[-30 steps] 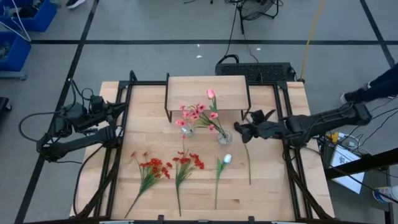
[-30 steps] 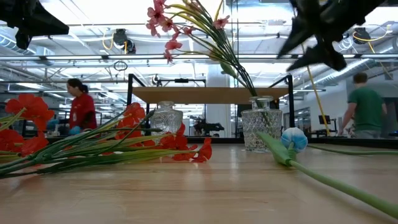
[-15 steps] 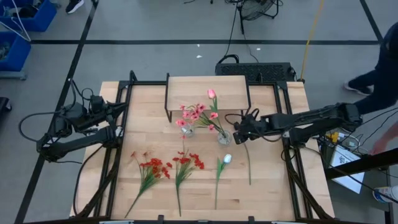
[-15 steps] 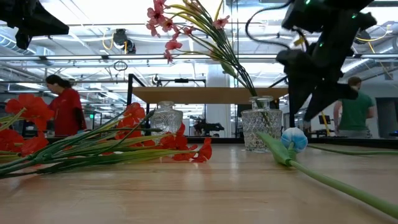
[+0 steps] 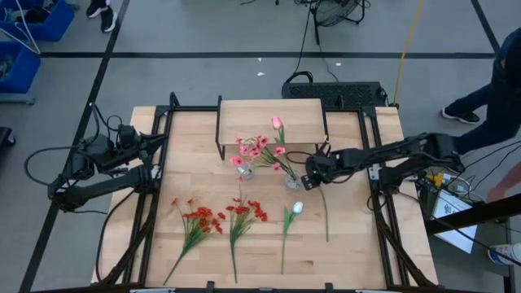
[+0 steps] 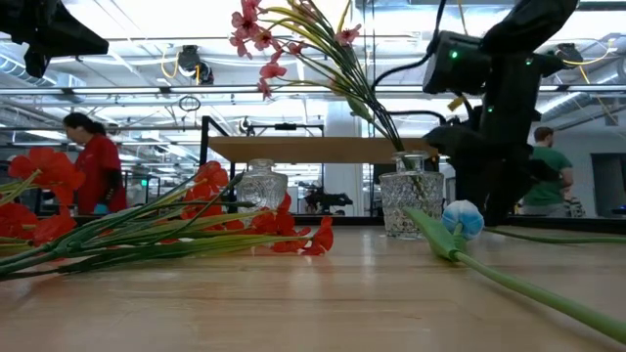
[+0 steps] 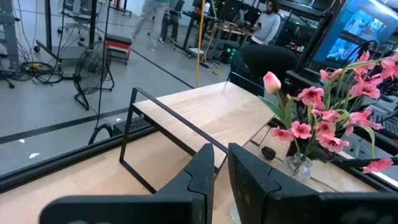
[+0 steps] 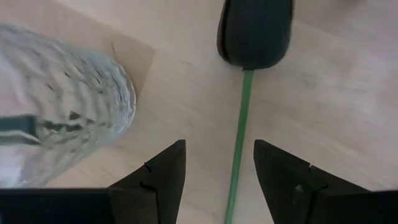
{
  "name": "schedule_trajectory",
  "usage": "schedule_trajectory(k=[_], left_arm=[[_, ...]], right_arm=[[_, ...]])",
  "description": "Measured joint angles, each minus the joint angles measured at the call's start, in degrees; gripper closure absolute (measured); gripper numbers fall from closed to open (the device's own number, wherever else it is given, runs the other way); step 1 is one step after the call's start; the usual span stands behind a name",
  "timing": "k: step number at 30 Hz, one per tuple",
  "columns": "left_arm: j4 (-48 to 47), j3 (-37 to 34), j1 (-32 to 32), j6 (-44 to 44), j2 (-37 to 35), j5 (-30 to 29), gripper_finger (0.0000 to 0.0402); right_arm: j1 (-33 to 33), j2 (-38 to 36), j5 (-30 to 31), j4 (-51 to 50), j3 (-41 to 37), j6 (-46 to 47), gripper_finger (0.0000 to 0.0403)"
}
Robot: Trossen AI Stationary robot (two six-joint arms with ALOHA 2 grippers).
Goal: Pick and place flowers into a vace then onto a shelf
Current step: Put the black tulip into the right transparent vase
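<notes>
My right gripper [image 8: 217, 177] is open and points down just right of the glass vase [image 8: 68, 106]. Its fingers stand on either side of a thin green stem [image 8: 239, 143] with a dark bud [image 8: 255, 28], touching nothing. This stem [image 5: 325, 213] lies flat on the table. The vase [image 5: 293, 179] holds pink sprays and a pink tulip [image 5: 276, 123]. A second small vase [image 5: 244, 170] stands left of it. The wooden shelf [image 5: 271, 120] stands behind both. Red sprays [image 5: 198, 221] and a white tulip [image 5: 296, 208] lie near the front edge. My left gripper [image 7: 221, 177] is shut and waits high at the table's left side.
Black frame rails [image 5: 155, 212] run along both sides of the table. The shelf's thin black legs [image 5: 218, 146] stand close behind the vases. People walk in the room beyond the table [image 6: 93, 161]. Bare wood lies right of the stem [image 5: 358, 220].
My right gripper has moved slightly toward the table's front and come down from high above the table to just over its surface, beside the vase and over the lying stem. The flowers and vases have kept still.
</notes>
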Motion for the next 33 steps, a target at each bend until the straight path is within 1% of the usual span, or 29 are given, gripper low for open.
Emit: schedule_trajectory(k=[4,9,13,20,28,33], left_arm=[[0.0,0.0,0.0,0.0,0.0,0.0,0.035],[0.0,0.0,0.0,0.0,0.0,0.0,0.035],[0.0,0.0,0.0,0.0,0.0,0.0,0.035],[0.0,0.0,0.0,0.0,0.0,0.0,0.035],[0.0,0.0,0.0,0.0,0.0,0.0,0.035],[0.0,0.0,0.0,0.0,0.0,0.0,0.035]], right_arm=[[-0.6,2.8,-0.6,0.8,0.1,0.6,0.0234],[-0.7,4.0,-1.6,2.4,0.2,1.4,0.0267],[-0.7,3.9,-1.6,2.7,0.1,1.6,0.0306],[-0.7,2.5,-1.7,1.9,-0.1,1.5,0.0391],[-0.5,-0.9,-1.6,-1.6,-0.1,0.1,0.0399],[-0.1,-6.8,1.8,-1.7,-0.1,0.5,0.04]])
